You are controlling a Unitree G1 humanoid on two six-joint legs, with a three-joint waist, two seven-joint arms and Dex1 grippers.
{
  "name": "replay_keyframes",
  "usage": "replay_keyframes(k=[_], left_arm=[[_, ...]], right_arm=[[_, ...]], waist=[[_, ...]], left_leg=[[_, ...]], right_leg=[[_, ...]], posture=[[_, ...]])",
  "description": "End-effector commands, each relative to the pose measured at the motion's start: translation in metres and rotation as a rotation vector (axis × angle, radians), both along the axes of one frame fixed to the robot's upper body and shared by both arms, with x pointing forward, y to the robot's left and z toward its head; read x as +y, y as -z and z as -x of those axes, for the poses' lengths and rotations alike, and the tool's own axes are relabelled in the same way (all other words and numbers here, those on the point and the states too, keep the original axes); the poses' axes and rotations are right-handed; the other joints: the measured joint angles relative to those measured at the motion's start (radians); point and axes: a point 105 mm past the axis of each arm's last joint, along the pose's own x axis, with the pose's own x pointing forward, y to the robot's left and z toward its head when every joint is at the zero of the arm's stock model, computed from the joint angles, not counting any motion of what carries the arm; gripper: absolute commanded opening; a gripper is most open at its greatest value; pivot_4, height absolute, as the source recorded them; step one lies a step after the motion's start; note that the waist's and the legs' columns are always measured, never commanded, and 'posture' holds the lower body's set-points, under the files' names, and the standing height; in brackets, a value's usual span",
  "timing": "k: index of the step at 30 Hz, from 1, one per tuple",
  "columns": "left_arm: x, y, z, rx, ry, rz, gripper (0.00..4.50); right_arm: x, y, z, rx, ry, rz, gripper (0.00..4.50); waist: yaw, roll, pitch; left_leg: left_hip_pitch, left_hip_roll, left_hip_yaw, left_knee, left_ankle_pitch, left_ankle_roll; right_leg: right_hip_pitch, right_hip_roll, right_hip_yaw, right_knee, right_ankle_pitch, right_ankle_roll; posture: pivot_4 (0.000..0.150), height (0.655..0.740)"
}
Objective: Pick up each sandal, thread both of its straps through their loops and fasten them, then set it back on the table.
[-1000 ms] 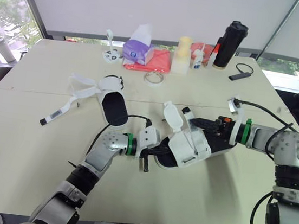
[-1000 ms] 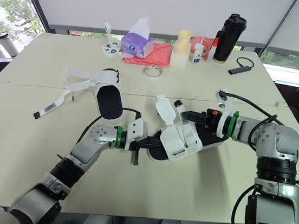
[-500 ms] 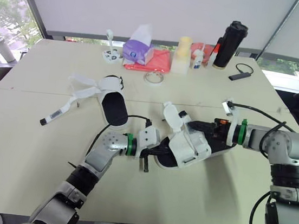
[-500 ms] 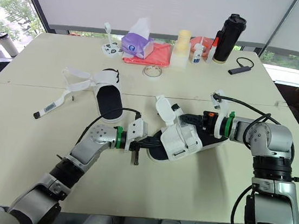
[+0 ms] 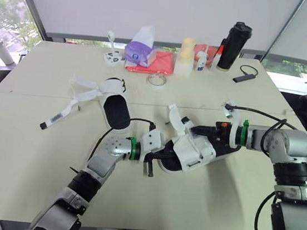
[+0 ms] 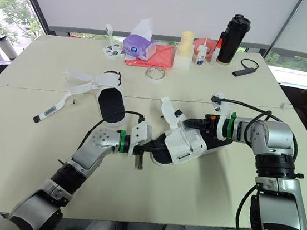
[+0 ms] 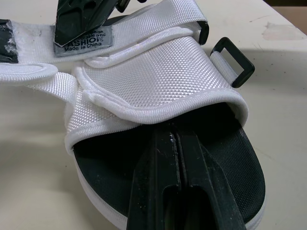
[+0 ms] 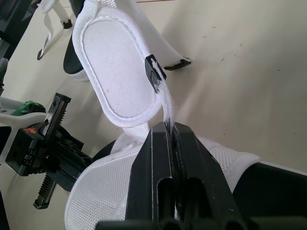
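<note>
Sandal [image 5: 191, 150] insole under closed left fingers [image 7: 158, 191], strap [image 8: 169, 103] between closed right fingers [image 8: 156, 167]

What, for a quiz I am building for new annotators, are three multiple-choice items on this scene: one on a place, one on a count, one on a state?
1. Where is the loose sandal?
A. On the table, to the robot's left of the held sandal and farther back
B. On the floor
C. On a chair

2. How many sandals are there?
A. One
B. Two
C. Three

3. What is the right claw doing?
A. Hanging open above the table
B. Shut on nothing
C. Shut on a white strap of the held sandal

Key: 1 A, since it lies flat with its straps spread, left of and beyond the held one. 2 B, one held and one loose. 3 C, the right wrist view shows the strap pinched between its fingers.
</note>
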Motion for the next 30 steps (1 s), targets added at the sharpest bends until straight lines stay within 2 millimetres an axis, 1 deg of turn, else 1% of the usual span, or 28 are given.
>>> replay_keyframes(k=[1, 2, 3, 4, 6, 7, 9, 11, 17, 19, 21, 22, 23, 25, 26, 27, 28, 30], left_arm=[[-0.004, 0.000, 0.004, -0.010, 0.015, 0.000, 0.00], [-0.004, 0.000, 0.004, -0.010, 0.016, 0.000, 0.00], [-0.004, 0.000, 0.004, -0.010, 0.016, 0.000, 0.00], [-0.004, 0.000, 0.004, -0.010, 0.017, -0.001, 0.00], [-0.004, 0.000, 0.004, -0.011, 0.019, -0.003, 0.00], [-0.004, 0.000, 0.004, -0.011, 0.020, -0.004, 0.00], [-0.004, 0.000, 0.004, -0.011, 0.022, -0.004, 0.00], [-0.004, 0.000, 0.004, -0.011, 0.023, -0.005, 0.00], [-0.005, 0.000, 0.003, -0.010, 0.023, -0.004, 0.00], [-0.005, 0.000, 0.003, -0.010, 0.022, -0.004, 0.00], [-0.005, -0.001, 0.003, -0.011, 0.021, -0.004, 0.00], [-0.005, -0.001, 0.003, -0.012, 0.019, -0.003, 0.00], [-0.004, -0.001, 0.002, -0.012, 0.018, -0.003, 0.00], [-0.003, -0.001, 0.002, -0.014, 0.015, -0.004, 0.00], [-0.003, -0.001, 0.002, -0.015, 0.014, -0.004, 0.00], [-0.003, -0.001, 0.002, -0.015, 0.014, -0.004, 0.00], [-0.003, -0.001, 0.002, -0.015, 0.014, -0.005, 0.00], [-0.002, -0.001, 0.002, -0.015, 0.014, -0.005, 0.00]], right_arm=[[-0.011, 0.000, -0.001, 0.003, 0.047, 0.030, 0.93], [-0.012, -0.001, -0.002, 0.001, 0.049, 0.029, 1.48], [-0.013, -0.002, -0.002, -0.005, 0.053, 0.028, 1.93], [-0.013, -0.002, -0.002, -0.008, 0.055, 0.028, 2.52], [-0.018, -0.010, -0.010, -0.045, 0.104, 0.030, 3.45], [-0.020, -0.014, -0.013, -0.061, 0.125, 0.029, 3.45], [-0.022, -0.028, -0.019, -0.116, 0.151, 0.001, 3.45], [-0.020, -0.042, -0.020, -0.146, 0.146, -0.031, 3.45], [-0.001, -0.076, -0.025, -0.289, 0.069, -0.039, 3.45], [0.003, -0.079, -0.025, -0.306, 0.035, -0.035, 3.45], [0.006, -0.073, -0.023, -0.324, -0.018, 0.024, 3.45], [0.007, -0.069, -0.022, -0.319, -0.037, 0.045, 2.93], [0.007, -0.066, -0.021, -0.315, -0.049, 0.056, 2.59], [0.005, -0.058, -0.022, -0.300, -0.068, 0.098, 1.69], [0.005, -0.055, -0.022, -0.295, -0.074, 0.112, 1.09], [0.004, -0.054, -0.023, -0.292, -0.079, 0.121, 0.66], [0.004, -0.053, -0.023, -0.291, -0.081, 0.124, 0.10], [0.003, -0.050, -0.023, -0.291, -0.095, 0.150, 0.04]], waist=[[0.000, 0.000, 0.000], [0.000, 0.000, 0.000], [0.000, 0.000, 0.000], [-0.001, 0.000, 0.000], [-0.001, 0.000, 0.000], [-0.001, 0.000, 0.000], [-0.001, 0.000, 0.000], [-0.001, 0.000, 0.000], [-0.002, 0.000, 0.000], [-0.003, 0.000, 0.000], [-0.001, 0.000, 0.000], [-0.002, 0.000, 0.000], [-0.002, 0.000, 0.000], [-0.002, 0.000, 0.000], [-0.003, 0.000, 0.000], [-0.003, 0.000, 0.000], [-0.003, 0.000, 0.000], [-0.003, 0.000, 0.000]], left_leg=[[0.000, 0.000, 0.000, 0.000, 0.000, 0.000], [0.000, 0.000, 0.000, 0.000, 0.000, 0.000], [0.000, 0.000, 0.000, 0.000, 0.000, 0.000], [0.000, 0.000, 0.000, 0.000, 0.000, 0.000], [0.000, 0.000, 0.000, -0.001, 0.000, 0.000], [0.000, 0.000, 0.000, -0.001, 0.000, 0.000], [0.000, 0.000, 0.000, -0.001, 0.000, 0.000], [0.000, 0.000, 0.000, -0.001, 0.000, 0.000], [0.000, 0.000, 0.000, -0.002, 0.000, 0.000], [0.000, 0.000, 0.000, -0.002, 0.000, 0.000], [0.000, 0.000, 0.000, -0.002, 0.000, 0.000], [0.000, 0.000, 0.000, -0.002, 0.000, 0.000], [0.000, 0.000, 0.000, -0.002, 0.000, 0.000], [0.000, -0.001, 0.000, -0.002, 0.000, 0.000], [0.000, -0.001, 0.000, -0.002, 0.000, 0.000], [0.000, -0.001, 0.000, -0.002, 0.000, 0.000], [0.000, 0.000, 0.000, -0.002, 0.000, 0.000], [0.000, 0.000, 0.000, -0.002, 0.000, 0.000]], right_leg=[[0.000, 0.000, 0.000, 0.000, 0.000, 0.000], [0.000, 0.000, 0.000, 0.000, 0.000, 0.000], [0.000, 0.000, 0.000, 0.000, 0.000, 0.000], [-0.001, 0.000, 0.000, 0.000, 0.000, 0.000], [-0.001, 0.000, 0.000, 0.000, 0.000, 0.000], [-0.001, 0.000, 0.000, 0.000, 0.000, 0.000], [-0.001, 0.000, 0.000, 0.000, 0.000, 0.000], [-0.001, 0.000, 0.000, 0.000, 0.000, 0.000], [-0.001, 0.000, 0.000, 0.000, 0.000, 0.000], [-0.001, 0.000, 0.000, 0.000, 0.000, 0.000], [-0.001, 0.000, 0.000, 0.000, 0.000, 0.000], [-0.001, 0.000, 0.000, 0.000, 0.000, 0.000], [-0.001, 0.000, 0.000, 0.000, 0.000, 0.000], [-0.001, 0.000, 0.000, 0.000, 0.000, 0.000], [-0.001, 0.000, 0.000, 0.000, 0.000, 0.000], [-0.001, 0.000, 0.000, 0.000, 0.000, 0.000], [-0.001, 0.000, 0.000, 0.000, 0.000, 0.000], [-0.002, 0.000, 0.000, 0.000, 0.000, 0.000]], posture=[[0.150, 0.7400], [0.150, 0.7400], [0.150, 0.7400], [0.150, 0.7400], [0.150, 0.7400], [0.150, 0.7400], [0.150, 0.7400], [0.150, 0.7400], [0.150, 0.7400], [0.150, 0.7400], [0.150, 0.7400], [0.150, 0.7400], [0.150, 0.7400], [0.150, 0.7400], [0.150, 0.7400], [0.150, 0.7400], [0.150, 0.7400], [0.150, 0.7400]])
